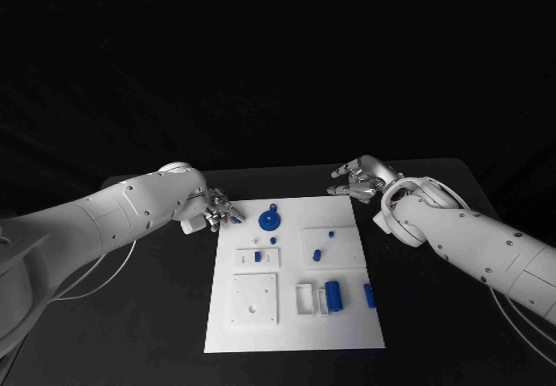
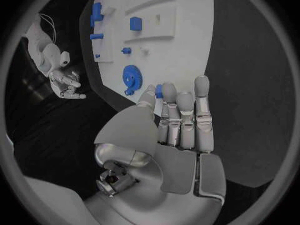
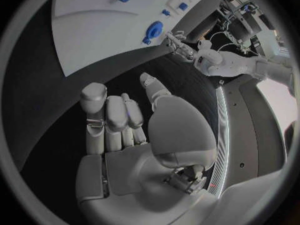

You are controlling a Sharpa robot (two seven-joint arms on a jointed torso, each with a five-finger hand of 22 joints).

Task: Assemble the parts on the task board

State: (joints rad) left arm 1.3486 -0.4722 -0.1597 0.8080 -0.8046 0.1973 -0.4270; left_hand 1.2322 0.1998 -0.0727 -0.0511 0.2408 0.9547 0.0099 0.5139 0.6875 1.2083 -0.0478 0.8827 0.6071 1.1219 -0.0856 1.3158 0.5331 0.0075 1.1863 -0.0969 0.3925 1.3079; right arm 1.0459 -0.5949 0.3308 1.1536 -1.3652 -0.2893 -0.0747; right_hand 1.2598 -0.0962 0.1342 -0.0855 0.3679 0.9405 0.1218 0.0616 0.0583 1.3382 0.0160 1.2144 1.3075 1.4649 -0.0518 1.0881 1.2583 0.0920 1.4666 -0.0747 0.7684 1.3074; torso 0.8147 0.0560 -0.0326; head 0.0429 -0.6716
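Note:
The white task board (image 1: 290, 334) lies in the middle of the black table. On its far part sits a blue gear (image 1: 270, 219) (image 2: 131, 76) (image 3: 154, 29). Smaller blue parts stand nearer, among them a peg (image 1: 315, 256) and a cylinder (image 1: 333, 295). My left hand (image 1: 214, 211) (image 2: 178, 130) hovers over the board's far left corner and pinches a small blue part (image 1: 235, 219) (image 2: 159, 91) between thumb and fingertip. Off the board's far right corner my right hand (image 1: 361, 178) (image 3: 125, 130) hangs over the bare table, fingers loosely bent and apart, holding nothing.
Raised white blocks sit on the board: a square plate (image 1: 255, 299) at the near left and an open holder (image 1: 309, 297) beside the cylinder. A blue bar (image 1: 369, 296) lies along the right edge. Black table (image 1: 151, 322) surrounds the board.

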